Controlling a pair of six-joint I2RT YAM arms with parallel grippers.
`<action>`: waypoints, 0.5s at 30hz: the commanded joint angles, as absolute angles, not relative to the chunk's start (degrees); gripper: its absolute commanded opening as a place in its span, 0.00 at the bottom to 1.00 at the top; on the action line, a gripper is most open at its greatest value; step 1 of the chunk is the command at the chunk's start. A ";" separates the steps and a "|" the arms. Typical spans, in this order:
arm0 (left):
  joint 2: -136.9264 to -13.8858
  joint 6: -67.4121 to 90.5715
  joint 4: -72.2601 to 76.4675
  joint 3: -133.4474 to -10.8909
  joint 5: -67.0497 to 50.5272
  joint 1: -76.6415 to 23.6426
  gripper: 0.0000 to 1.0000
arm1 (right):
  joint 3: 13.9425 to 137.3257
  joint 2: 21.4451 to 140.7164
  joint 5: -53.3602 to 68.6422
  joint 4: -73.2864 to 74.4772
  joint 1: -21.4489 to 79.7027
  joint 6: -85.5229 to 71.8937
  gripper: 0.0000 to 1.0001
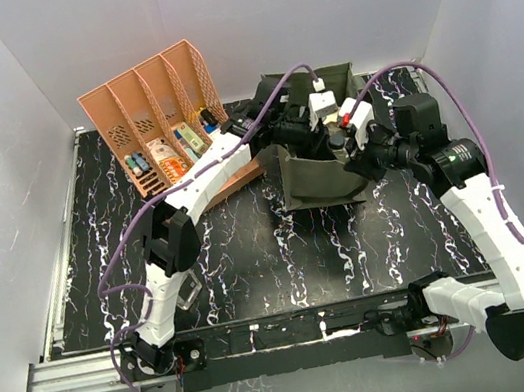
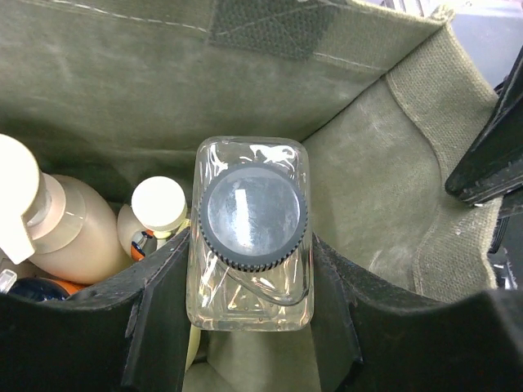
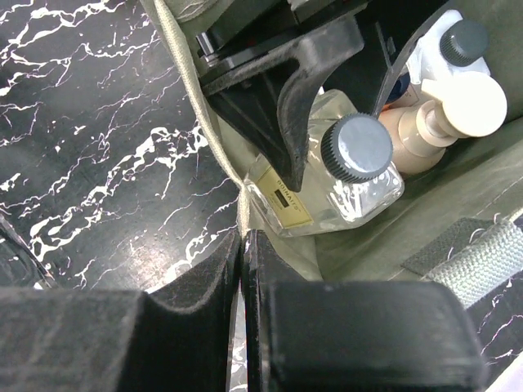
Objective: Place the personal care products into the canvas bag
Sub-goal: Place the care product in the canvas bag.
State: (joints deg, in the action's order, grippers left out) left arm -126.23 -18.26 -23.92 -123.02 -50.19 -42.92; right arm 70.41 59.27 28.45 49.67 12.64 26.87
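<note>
Olive-green canvas bag [image 2: 376, 180] holds other bottles [image 2: 73, 237]. The left gripper [image 2: 249, 314] grasps the clear, dark-capped bottle [image 2: 249, 220] low inside it, while the clenched right gripper [image 3: 243, 261] appears to pinch the bag's rim. This looks like the placing step; next, the left gripper should release and lift straight out.

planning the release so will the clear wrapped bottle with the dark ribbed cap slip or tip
Probably slippery: glossy wrap covers the clear wrapped bottle in the left gripper. Likely stiff: its sides show no denting. It may tip against the tan pump bottle in the olive-green canvas bag.
</note>
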 commanded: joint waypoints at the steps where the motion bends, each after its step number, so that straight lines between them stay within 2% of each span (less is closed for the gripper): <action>1: -125.52 -21.02 -30.38 -125.42 -57.81 -45.93 0.00 | 75.68 58.08 30.70 44.09 12.86 26.46 0.08; 9: -125.53 -25.26 -31.03 -123.76 -57.38 -46.91 0.00 | 77.82 59.41 30.74 43.48 12.85 24.79 0.08; 15: -124.12 -20.90 -22.27 -118.92 -58.76 -47.05 0.00 | 81.11 60.86 31.01 42.89 12.88 23.24 0.08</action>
State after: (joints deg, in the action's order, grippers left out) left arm -126.26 -25.96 -25.93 -121.36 -49.06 -44.69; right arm 76.58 61.12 29.23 47.99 12.67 24.99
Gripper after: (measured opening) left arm 0.473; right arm 0.081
